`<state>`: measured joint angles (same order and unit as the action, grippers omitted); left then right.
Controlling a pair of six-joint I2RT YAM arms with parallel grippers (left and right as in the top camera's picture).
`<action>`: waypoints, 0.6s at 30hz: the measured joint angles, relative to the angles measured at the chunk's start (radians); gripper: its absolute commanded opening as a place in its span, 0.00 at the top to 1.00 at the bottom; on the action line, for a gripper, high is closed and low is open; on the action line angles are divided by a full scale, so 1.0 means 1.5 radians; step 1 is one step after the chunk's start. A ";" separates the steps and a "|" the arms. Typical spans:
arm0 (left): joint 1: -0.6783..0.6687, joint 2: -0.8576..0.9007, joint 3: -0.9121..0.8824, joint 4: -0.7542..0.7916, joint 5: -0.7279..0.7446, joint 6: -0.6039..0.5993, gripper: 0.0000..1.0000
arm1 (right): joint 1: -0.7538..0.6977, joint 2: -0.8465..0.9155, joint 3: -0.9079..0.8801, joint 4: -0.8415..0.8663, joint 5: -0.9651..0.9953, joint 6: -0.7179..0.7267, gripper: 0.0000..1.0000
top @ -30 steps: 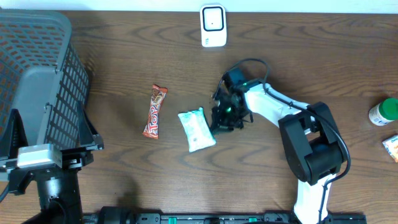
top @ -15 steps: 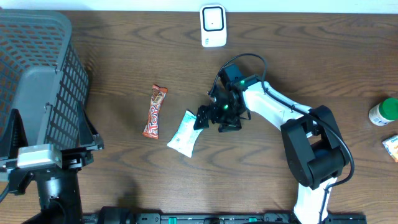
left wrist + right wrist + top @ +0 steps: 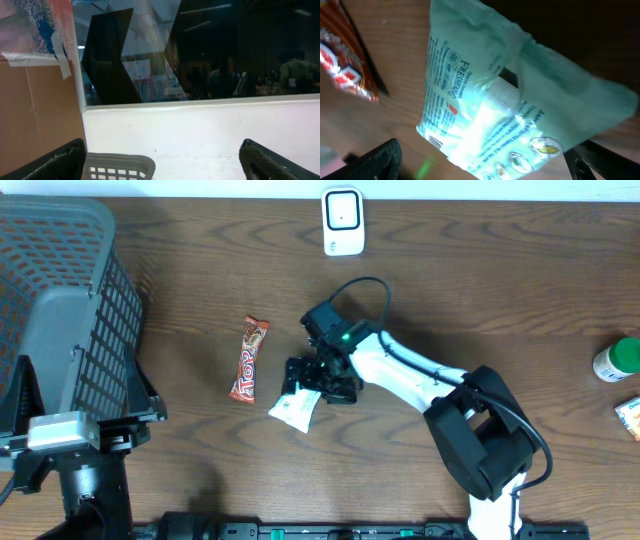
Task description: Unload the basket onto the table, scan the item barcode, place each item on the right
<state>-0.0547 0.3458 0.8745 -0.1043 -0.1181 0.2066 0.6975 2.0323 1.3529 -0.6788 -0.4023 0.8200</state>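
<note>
The soft white-and-pale-green plastic packet of wipes (image 3: pixel 295 410) lies flat on the dark brown wooden table (image 3: pixel 200 480) near its middle, tilted with its lower end toward the front-left. It sits just right of a red and orange wrapped candy bar (image 3: pixel 250 358), and the two do not touch. The right gripper (image 3: pixel 482 157) hangs directly over the packet's upper right end. In the right wrist view its two dark fingers (image 3: pixel 382 159) stand far apart at the lower corners, spread wide and not clamped on anything, and the printed face of the packet fills the space between them; whether a fingertip brushes the wrapper cannot be told. The small white rectangular barcode scanner (image 3: pixel 342 220) stands at the far edge of the table, well apart from the packet. The left gripper (image 3: pixel 160 152) is at the near left, its fingers likewise wide apart with nothing between them, facing a white wall above the rim of the large grey plastic mesh basket (image 3: pixel 60 290). At the right edge stand a green-capped white bottle (image 3: pixel 617 358) and a small packet (image 3: pixel 630 416).
</note>
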 measured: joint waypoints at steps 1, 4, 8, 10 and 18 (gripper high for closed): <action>0.000 0.000 0.000 0.000 0.000 0.000 0.02 | 0.001 0.002 0.002 0.002 0.006 0.025 0.01; 0.000 0.000 0.000 0.000 0.000 0.000 0.02 | -0.007 0.009 0.009 0.004 0.006 0.089 0.01; 0.000 0.000 0.000 0.000 0.000 0.000 0.02 | -0.017 0.014 0.014 0.009 0.012 0.160 0.01; 0.000 0.000 0.000 0.000 0.000 0.000 0.02 | -0.019 0.015 0.015 0.010 0.019 0.181 0.01; 0.000 0.000 0.000 -0.003 0.000 0.000 0.02 | -0.024 0.030 0.017 0.007 0.042 0.217 0.92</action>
<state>-0.0547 0.3458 0.8745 -0.1089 -0.1181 0.2066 0.6613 2.0773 1.3788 -0.6682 -0.3386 1.1450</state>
